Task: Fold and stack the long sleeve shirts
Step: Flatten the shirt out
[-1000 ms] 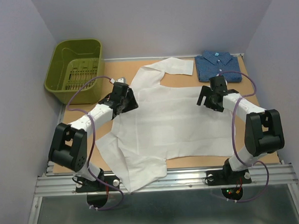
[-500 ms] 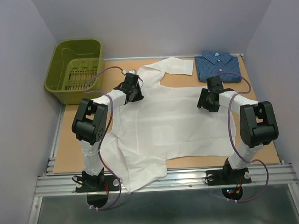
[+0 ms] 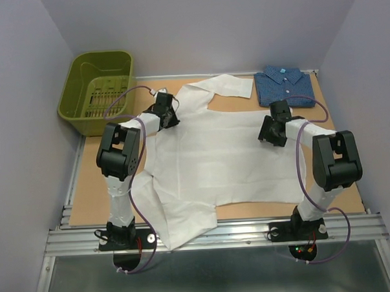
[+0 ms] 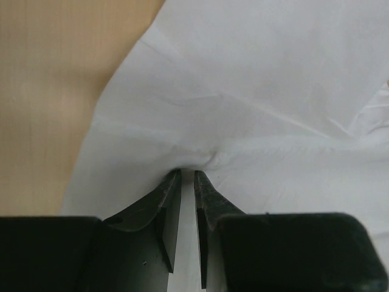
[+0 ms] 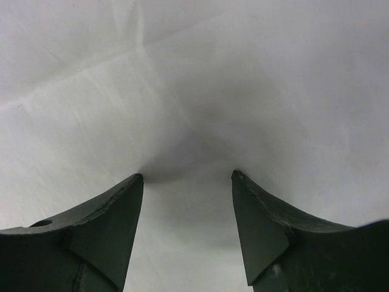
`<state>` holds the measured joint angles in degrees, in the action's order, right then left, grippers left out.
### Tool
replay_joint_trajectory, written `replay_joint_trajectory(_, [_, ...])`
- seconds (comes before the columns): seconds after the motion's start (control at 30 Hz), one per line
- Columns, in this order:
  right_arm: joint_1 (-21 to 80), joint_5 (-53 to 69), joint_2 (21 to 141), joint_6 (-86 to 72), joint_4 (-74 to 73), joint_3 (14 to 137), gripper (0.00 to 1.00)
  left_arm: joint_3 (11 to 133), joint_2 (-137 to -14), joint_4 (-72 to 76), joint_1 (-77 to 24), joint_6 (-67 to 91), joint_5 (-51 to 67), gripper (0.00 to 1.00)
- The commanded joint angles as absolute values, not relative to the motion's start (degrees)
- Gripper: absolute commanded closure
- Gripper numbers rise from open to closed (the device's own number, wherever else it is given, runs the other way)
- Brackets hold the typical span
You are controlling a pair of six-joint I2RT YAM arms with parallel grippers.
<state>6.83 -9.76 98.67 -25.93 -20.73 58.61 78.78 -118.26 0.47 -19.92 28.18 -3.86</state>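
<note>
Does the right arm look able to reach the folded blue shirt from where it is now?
Probably yes. The blue shirt lies just beyond the right gripper, with nothing standing between them; its jaws stand open on the white shirt.

White shirt [image 3: 215, 158] spreading over most of table [image 3: 242, 107]. Green basket [image 3: 98, 82] standing far-left of it, blue shirt [image 3: 284, 85] lying far-right, bare wood showing along both sides.

The spread shirt [image 3: 215, 158] covers the middle of the table [image 3: 295, 185], its near-left part hanging over the front edge. The folded shirt [image 3: 283, 85] lies behind it at the far right, the basket [image 3: 75, 111] at the far left corner. The left gripper [image 3: 170, 115] meets the spread shirt's far-left edge, the right gripper [image 3: 269, 133] its right side.
</note>
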Motion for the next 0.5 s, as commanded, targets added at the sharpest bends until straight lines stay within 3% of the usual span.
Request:
replay_joint_trajectory(0.0, [4.7, -12.6, 100.5, -26.5, -20.1, 56.4, 0.34, 80.9, -120.1, -2.2, -18.3, 28.8, -6.9, 0.73])
replay_joint_trajectory(0.2, [4.4, -10.5, 96.4, -25.1, -20.6, 59.8, 0.33, 83.6, -117.3, -3.1, -17.8, 26.9, -5.1, 0.71])
replay_joint_trajectory(0.4, [4.5, -4.2, 91.3, -24.7, -22.8, 61.8, 0.28, 81.9, -107.0, -3.6, -19.4, 26.5, -4.1, 0.57])
replay_joint_trajectory(0.47, [4.6, -3.2, 89.6, -25.5, -23.5, 60.5, 0.26, 79.9, -103.1, -4.0, -20.5, 26.7, -4.9, 0.46])
